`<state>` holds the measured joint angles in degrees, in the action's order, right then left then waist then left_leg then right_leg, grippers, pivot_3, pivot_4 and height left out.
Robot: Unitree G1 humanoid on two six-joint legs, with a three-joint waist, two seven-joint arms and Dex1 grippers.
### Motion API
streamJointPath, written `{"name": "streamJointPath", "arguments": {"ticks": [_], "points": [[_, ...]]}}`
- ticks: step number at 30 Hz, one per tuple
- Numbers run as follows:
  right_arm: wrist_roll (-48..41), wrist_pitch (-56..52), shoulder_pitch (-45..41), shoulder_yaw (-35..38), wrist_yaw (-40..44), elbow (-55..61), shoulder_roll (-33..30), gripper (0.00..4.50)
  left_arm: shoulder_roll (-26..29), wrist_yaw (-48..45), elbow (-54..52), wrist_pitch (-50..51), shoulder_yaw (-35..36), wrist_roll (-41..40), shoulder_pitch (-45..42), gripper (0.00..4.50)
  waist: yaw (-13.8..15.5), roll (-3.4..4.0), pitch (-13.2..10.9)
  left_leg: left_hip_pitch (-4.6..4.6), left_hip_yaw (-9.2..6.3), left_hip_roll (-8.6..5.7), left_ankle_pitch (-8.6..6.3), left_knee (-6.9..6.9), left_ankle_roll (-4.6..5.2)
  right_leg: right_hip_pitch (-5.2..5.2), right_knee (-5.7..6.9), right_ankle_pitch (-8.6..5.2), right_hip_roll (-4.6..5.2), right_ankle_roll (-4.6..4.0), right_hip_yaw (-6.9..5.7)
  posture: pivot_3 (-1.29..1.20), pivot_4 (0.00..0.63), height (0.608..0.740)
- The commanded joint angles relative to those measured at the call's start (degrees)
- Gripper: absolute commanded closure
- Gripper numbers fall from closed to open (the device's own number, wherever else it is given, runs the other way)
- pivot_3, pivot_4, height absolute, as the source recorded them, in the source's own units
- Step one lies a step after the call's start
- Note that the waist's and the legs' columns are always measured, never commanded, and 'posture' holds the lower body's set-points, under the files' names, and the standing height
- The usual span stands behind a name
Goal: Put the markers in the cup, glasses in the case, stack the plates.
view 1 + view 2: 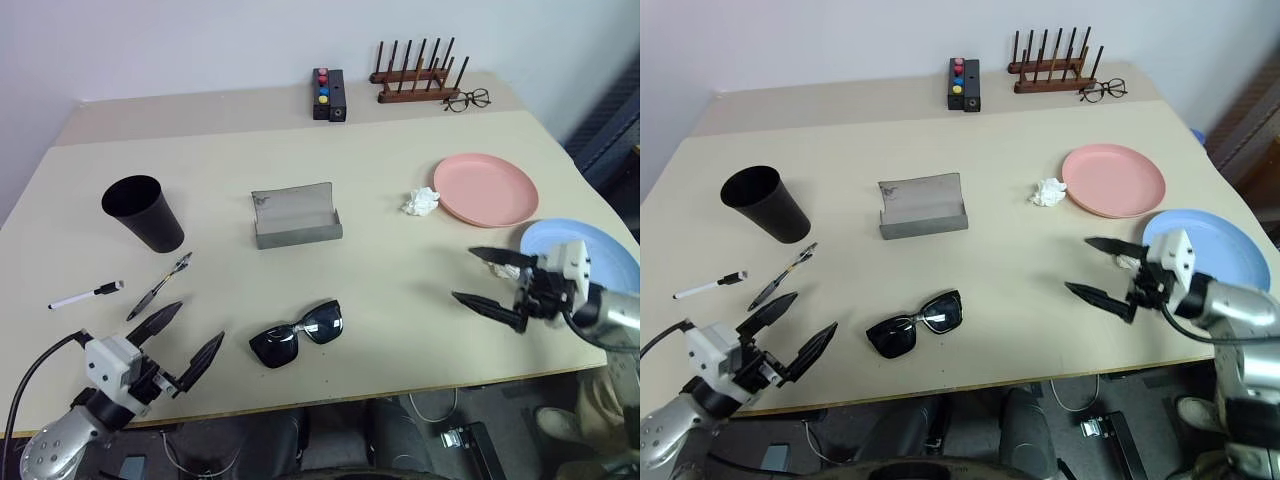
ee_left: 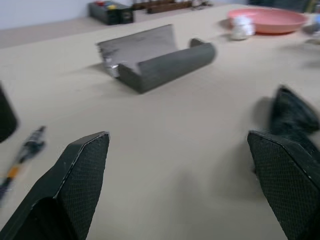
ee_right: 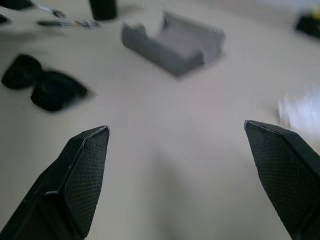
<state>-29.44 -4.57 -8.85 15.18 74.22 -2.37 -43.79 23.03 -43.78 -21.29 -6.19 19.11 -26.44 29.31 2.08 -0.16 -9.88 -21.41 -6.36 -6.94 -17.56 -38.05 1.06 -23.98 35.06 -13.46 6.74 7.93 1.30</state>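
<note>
A: How are the task items laid out on the table (image 1: 400, 290)?

B: The 2 markers are seen at the left, apart from the cup (image 1: 143, 212). The white marker (image 1: 86, 295) lies nearest the left edge; the dark marker (image 1: 160, 285) lies just beside it, below the cup, which stands upright. The sunglasses (image 1: 297, 333) rest folded near the front edge, in front of the grey case (image 1: 295, 215), which is open at the centre. The pink plate (image 1: 485, 189) is placed at the right, and the blue plate (image 1: 580, 250) is set nearer the front edge, the 2 lying side by side and not stacked.

A: How are the 2 grippers shown?

B: The left gripper (image 1: 183, 343) is held low over the front-left corner, between the dark marker and the sunglasses, its fingers spread wide and nothing gripped. The right gripper (image 1: 492, 280) is held beside the blue plate, fingers likewise wide apart and nothing between them.

A: What else is recorded?

B: A crumpled white wad (image 1: 421, 202) is seen just beside the pink plate. At the far edge a black box with coloured buttons (image 1: 328, 94), a wooden peg rack (image 1: 418, 80) and wire-framed eyeglasses (image 1: 467, 99) are noted.
</note>
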Motion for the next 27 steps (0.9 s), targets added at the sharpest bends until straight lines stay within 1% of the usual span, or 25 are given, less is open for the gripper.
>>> {"name": "streamJointPath", "arguments": {"ticks": [1, 3, 5, 7, 9, 11, 13, 15, 19, 23, 27], "points": [[1.8, 1.6, -9.7, -5.7, 5.1, -5.0, 0.0, 0.09, 1.2, 5.6, -4.0, 3.9, 0.5, 1.9, -3.2, 0.0, 0.0, 0.0, 0.0, -0.01, 0.0, -0.01, 0.02, -0.01, -0.02, -0.02, 0.01, 0.02, -0.06, 0.0, -0.01, 0.0, 0.15, 0.74], [2.5, 1.8, -13.5, -8.8, 8.8, -7.5, 0.1, 0.09, 1.1, 9.1, -6.3, 7.5, 0.7, 1.1, -5.2, 0.0, 0.3, -0.04, 0.0, -0.02, -0.05, -0.02, 0.03, -0.01, -0.04, -0.04, 0.06, 0.02, -0.05, 0.0, -0.05, 0.0, 0.15, 0.74], [3.9, 2.9, -17.3, -11.9, 11.9, -10.5, 0.6, 0.09, 1.1, 14.6, -9.0, 13.4, 1.0, 1.6, -7.1, 0.0, 0.3, -0.06, 0.0, -0.06, -0.12, -0.04, 0.07, -0.01, -0.11, -0.05, 0.05, 0.02, -0.02, 0.0, -0.12, 0.0, 0.15, 0.74], [5.0, 3.5, -20.4, -14.6, 15.0, -13.3, 1.0, 0.09, 1.4, 18.7, -11.5, 19.7, 1.2, 0.4, -8.6, 0.0, 0.1, -0.05, 0.0, -0.08, -0.08, -0.07, 0.17, 0.0, -0.3, -0.08, 0.04, 0.03, -0.01, 0.01, -0.1, 0.0, 0.15, 0.74], [6.0, 4.7, -22.6, -16.5, 17.5, -15.8, 1.3, 0.09, 1.8, 21.2, -13.6, 24.2, 1.3, -0.5, -9.5, 0.0, 0.0, -0.05, 0.0, -0.1, -0.07, -0.08, 0.19, 0.0, -0.32, -0.12, 0.04, 0.03, 0.0, 0.01, -0.09, 0.0, 0.15, 0.74], [6.2, 5.6, -25.1, -18.1, 18.2, -18.6, 1.8, 0.09, 2.3, 23.1, -15.7, 29.5, 1.7, -3.2, -10.2, 0.0, -0.2, -0.04, 0.0, -0.1, -0.06, -0.08, 0.19, 0.01, -0.33, -0.14, 0.06, 0.03, -0.01, 0.01, -0.06, 0.0, 0.15, 0.74], [6.4, 6.3, -27.1, -19.0, 18.3, -20.7, 2.3, 0.09, 2.2, 24.2, -17.1, 31.7, 2.1, -4.7, -10.9, 0.0, -0.4, -0.03, 0.0, -0.1, -0.06, -0.08, 0.19, 0.01, -0.34, -0.16, 0.09, 0.03, -0.01, 0.01, -0.04, 0.0, 0.15, 0.74], [6.2, 6.8, -28.8, -19.5, 18.3, -22.0, 3.1, 0.09, 3.1, 27.4, -18.1, 35.1, 1.4, -1.7, -11.3, 0.0, -0.5, -0.03, 0.0, -0.09, -0.07, -0.08, 0.2, 0.02, -0.34, -0.17, 0.13, 0.03, -0.02, 0.01, -0.05, 0.0, 0.15, 0.74], [6.2, 6.4, -31.1, -19.5, 18.3, -23.0, 5.1, 0.09, 4.8, 32.2, -20.5, 42.9, 0.5, 1.1, -11.6, 0.0, -0.7, -0.03, 0.0, -0.09, -0.07, -0.08, 0.22, 0.03, -0.38, -0.18, 0.15, 0.03, -0.02, 0.01, -0.04, 0.0, 0.15, 0.74], [6.7, 6.0, -32.6, -19.3, 18.0, -23.3, 7.5, 0.09, 7.6, 31.8, -21.4, 50.6, 0.9, -1.2, -13.1, 0.0, -1.0, -0.03, 0.0, -0.1, -0.07, -0.08, 0.22, 0.03, -0.38, -0.2, 0.16, 0.03, -0.02, 0.0, -0.04, 0.0, 0.15, 0.74], [6.7, 5.0, -33.1, -18.9, 16.3, -22.5, 9.7, 0.09, 12.9, 28.6, -19.7, 53.2, 0.5, -0.5, -16.7, 0.0, -1.4, 0.0, 0.0, -0.11, -0.11, -0.09, 0.24, 0.04, -0.43, -0.23, 0.19, 0.03, -0.03, 0.0, -0.05, 0.0, 0.15, 0.74]]}}
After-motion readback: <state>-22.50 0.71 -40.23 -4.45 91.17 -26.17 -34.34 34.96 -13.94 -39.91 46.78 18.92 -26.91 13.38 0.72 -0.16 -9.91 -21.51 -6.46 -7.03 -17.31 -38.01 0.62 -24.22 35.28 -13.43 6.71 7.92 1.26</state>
